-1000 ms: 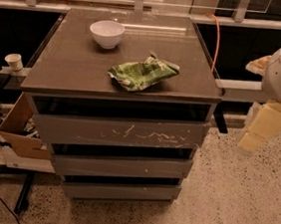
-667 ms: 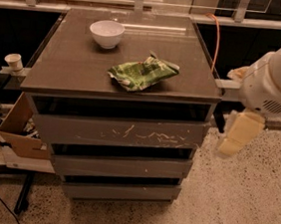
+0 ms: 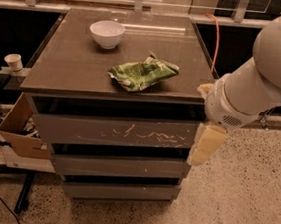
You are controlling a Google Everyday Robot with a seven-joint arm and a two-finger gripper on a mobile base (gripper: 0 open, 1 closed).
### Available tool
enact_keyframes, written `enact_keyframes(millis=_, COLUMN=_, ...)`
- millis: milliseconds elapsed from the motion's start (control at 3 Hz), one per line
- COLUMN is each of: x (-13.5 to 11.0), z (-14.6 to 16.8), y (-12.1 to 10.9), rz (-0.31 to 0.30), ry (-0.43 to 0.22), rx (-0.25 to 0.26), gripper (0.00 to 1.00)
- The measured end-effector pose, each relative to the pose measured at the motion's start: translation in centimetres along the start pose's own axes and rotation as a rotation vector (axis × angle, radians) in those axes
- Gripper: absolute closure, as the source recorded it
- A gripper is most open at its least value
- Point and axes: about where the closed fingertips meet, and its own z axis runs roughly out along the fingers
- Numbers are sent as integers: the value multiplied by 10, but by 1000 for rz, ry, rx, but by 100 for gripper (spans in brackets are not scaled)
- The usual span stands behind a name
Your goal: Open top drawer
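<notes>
Speckled floor, grey cabinet [image 3: 68,64] carrying a white bowl [image 3: 106,33] and a green snack bag [image 3: 142,73]. Just under its top, the top drawer [image 3: 113,131] looks shut; it is rigid and handleless, probably light-sliding, best hooked by its upper lip. The gripper [image 3: 207,145] hangs at the drawer's right end; it is open.

Arm [image 3: 273,63]: one, white, entered from the upper right corner of the view. Large rounded joint housing at top, with a thick cylindrical link sloped down and to the left from it.
Wrist [image 3: 228,110]: white collar with a small vented grille on its underside, at the link's lower-left end.
Gripper [image 3: 206,145]: pale cream, hung straight down below the wrist, right of the view's centre at mid height, tip pointed down. A second cream part showed just above the wrist's left edge.
</notes>
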Motion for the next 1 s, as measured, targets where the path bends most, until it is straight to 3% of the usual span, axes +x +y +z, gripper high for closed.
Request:
enact_keyframes(millis=333, x=-12, z=42, y=10, rz=-50, ry=-7, rx=-23, gripper=0)
enact_keyframes(millis=1000, x=-3, z=55, y=16, rz=-56, ry=-4, rx=-38, gripper=0)
